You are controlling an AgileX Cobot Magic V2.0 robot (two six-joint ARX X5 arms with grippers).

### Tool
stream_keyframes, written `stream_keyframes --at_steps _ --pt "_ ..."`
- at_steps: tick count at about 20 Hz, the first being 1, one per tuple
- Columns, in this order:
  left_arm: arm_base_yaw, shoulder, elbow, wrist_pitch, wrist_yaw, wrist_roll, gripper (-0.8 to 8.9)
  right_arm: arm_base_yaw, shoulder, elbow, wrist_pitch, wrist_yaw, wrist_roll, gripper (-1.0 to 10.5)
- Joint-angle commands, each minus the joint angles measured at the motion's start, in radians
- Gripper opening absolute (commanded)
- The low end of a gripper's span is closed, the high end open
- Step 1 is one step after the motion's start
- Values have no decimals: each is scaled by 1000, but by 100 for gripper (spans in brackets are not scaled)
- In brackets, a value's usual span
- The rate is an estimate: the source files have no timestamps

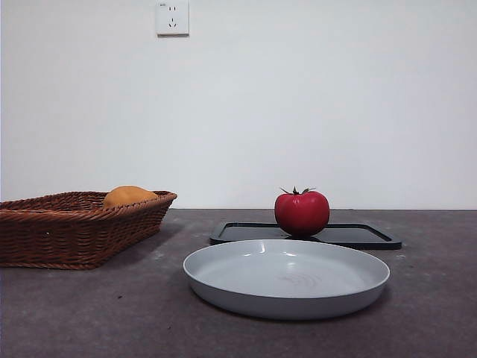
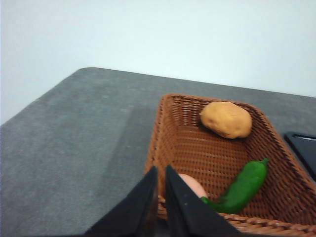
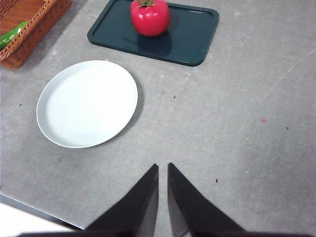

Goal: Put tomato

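Tomato on dark tray, behind plate

Left jaws hide most of a pale round item in the basket.

A brown wicker basket sits on the grey table, holding an orange-yellow fruit, a green pepper and a partly hidden pale pink thing. Beside the basket lies a pale grey plate; behind the plate, a black tray. A wall socket is high above the basket.
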Motion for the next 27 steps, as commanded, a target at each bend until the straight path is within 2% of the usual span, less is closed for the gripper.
stream_keyframes --at_steps 1,4,11,18,27 --pt "22 -39 -30 1 -1 -13 21 6 3 13 11 1 10 23" --pt "27 -78 -60 -5 -1 -13 21 6 3 13 11 1 10 23" --pt "21 -105 -64 -159 -1 -11 21 6 3 13 11 1 10 23" --pt "-8 -105 -64 -161 -1 57 21 6 3 13 11 1 10 23" --pt "-8 -105 -63 -158 -1 56 21 6 3 13 11 1 10 23"
